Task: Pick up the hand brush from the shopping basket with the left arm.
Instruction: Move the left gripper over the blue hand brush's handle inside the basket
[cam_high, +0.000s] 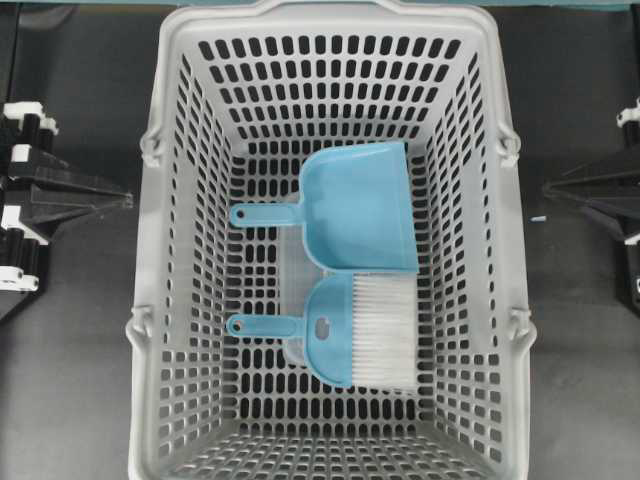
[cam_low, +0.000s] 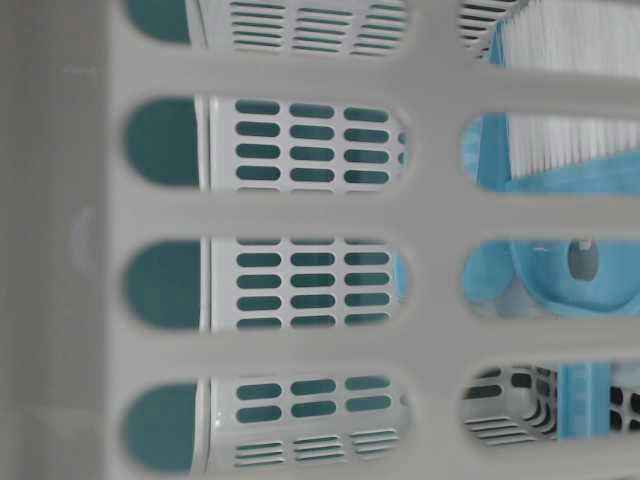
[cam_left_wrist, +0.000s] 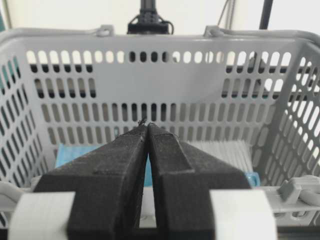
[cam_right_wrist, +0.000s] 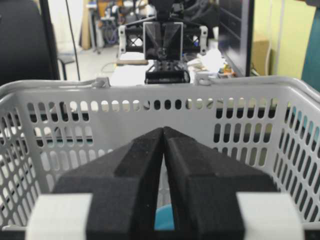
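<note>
The hand brush lies flat on the floor of the grey shopping basket, its white bristles to the right and its thin handle pointing left. My left gripper is shut and empty, outside the basket's left wall at about rim height. In the left wrist view its tips meet in front of the basket wall, and the bristles show low at the right. My right gripper is shut and empty outside the right wall; its tips also meet.
A light blue dustpan lies just behind the brush, touching its bristles, handle also pointing left. The table-level view looks through the basket wall at the brush body. The basket's tall walls stand between both grippers and the brush.
</note>
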